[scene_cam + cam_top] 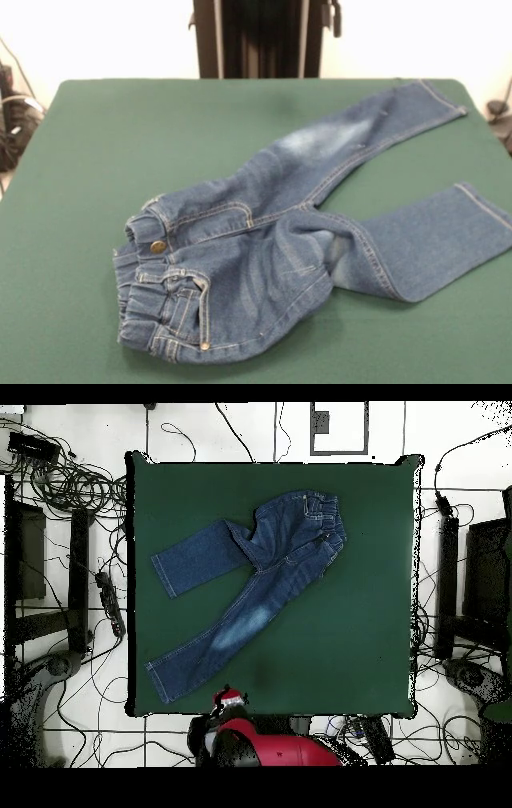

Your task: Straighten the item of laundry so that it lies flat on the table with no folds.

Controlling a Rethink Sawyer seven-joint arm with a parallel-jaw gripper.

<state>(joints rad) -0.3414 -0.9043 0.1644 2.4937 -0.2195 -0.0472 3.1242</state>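
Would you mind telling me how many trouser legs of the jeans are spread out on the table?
2. One leg stretches to the table's far right corner in the front view; the other leg lies nearer, reaching the right edge. Neither looks hidden.

Faded blue denim jeans with shiny brass button on matt green cloth-covered table

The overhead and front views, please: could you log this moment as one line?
dark blue denim jeans: legs spread, waist bunched | green cloth table: jeans on it | arm: drawn back | gripper: at table edge
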